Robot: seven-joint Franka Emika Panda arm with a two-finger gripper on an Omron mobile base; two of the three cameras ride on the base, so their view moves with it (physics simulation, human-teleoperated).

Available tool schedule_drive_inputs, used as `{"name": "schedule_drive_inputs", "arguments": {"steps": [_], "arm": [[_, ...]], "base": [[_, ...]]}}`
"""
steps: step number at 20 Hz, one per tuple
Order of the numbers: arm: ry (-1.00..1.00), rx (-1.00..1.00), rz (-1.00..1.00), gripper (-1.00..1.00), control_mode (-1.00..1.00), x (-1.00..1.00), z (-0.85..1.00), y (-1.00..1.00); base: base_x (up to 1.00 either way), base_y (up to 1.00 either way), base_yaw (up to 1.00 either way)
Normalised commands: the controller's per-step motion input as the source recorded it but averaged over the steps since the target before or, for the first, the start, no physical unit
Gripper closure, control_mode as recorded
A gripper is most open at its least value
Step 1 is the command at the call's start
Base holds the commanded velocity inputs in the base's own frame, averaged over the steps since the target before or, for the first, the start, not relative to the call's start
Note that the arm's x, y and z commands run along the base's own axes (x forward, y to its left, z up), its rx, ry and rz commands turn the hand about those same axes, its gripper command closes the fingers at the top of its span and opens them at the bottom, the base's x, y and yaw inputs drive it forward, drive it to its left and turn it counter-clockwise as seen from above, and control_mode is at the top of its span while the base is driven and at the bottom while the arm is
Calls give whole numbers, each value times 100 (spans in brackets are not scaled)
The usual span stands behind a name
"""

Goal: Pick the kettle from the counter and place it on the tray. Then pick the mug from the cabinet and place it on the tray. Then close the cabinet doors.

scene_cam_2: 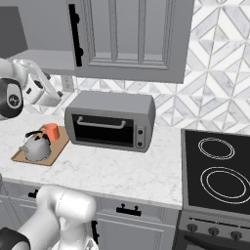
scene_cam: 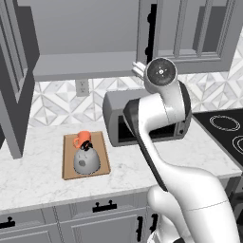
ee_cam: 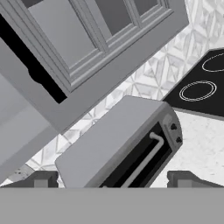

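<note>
Kettle and mug on the tray — cabinet doors still to close.

The gripper [ee_cam: 112, 178] is hanging wide open and holding nothing beside the open cabinet door [ee_cam: 87, 48], which it has yet to close. Well below it, the silver-grey kettle [scene_cam: 86, 160] and orange mug [scene_cam: 83, 138] are sitting on the wooden tray [scene_cam: 102, 167] — touching, apparently.

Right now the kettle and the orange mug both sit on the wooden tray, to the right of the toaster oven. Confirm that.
Not quite. The kettle and the mug do both sit on the tray, but the tray lies to the left of the toaster oven, not to its right. The left base view shows this plainly, and the right base view agrees.
</note>
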Motion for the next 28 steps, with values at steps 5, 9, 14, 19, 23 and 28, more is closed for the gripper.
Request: {"name": "schedule_drive_inputs", "arguments": {"steps": [5, 9, 14, 19, 23, 28], "arm": [[9, -2, -13, -100, -100, -17, -13, 5], [10, -1, -12, -100, -100, -7, -12, 1], [1, -6, -4, -100, -100, -6, -6, 18], [0, -17, 0, -100, -100, 0, 0, 37], [-4, -13, 0, -100, -100, -11, 8, -4], [-12, -21, 0, -100, -100, -3, 18, -16]], "base": [[0, 0, 0], [0, 0, 0], [0, 0, 0], [0, 0, 0], [0, 0, 0], [0, 0, 0]]}}
